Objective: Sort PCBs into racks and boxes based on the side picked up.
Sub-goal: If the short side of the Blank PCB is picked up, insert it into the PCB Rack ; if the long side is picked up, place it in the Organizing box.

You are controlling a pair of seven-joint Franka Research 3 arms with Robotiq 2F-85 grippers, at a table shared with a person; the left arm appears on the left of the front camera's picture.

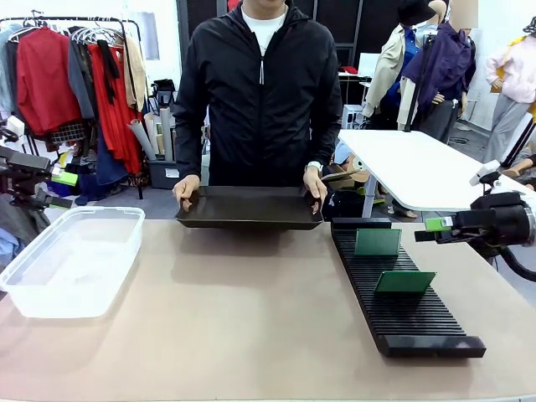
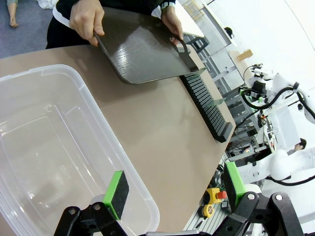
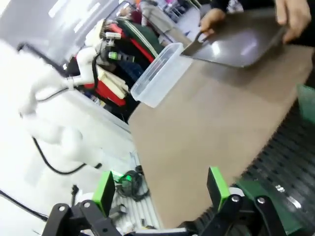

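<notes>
Person at far edge of the worktop (image 1: pixel 251 318) holds a dark flat tray (image 1: pixel 249 208) with both of their own hands, one at each end; its near edge is lifted, casting a shadow on the worktop below. Clear plastic box (image 1: pixel 71 261) sits at the robot's left side, looks empty. Black ribbed rack (image 1: pixel 402 293) runs front to back on the robot's right side. Two green PCBs stand in its slots: far PCB (image 1: pixel 378 242) near the rack's far end, near PCB (image 1: pixel 404 281) around mid-rack, tilted back; the two are apart, several bare slots between them. Right hand (image 1: pixel 429 230) is over the worktop's right side beside the rack's far end, pointing inward, fingers spread wide, nothing between them; from its wrist camera it sits over the rack with a PCB blurred just below. Left hand (image 2: pixel 174 189) hovers over the box's left side, green pads wide apart, gripping nothing.
</notes>
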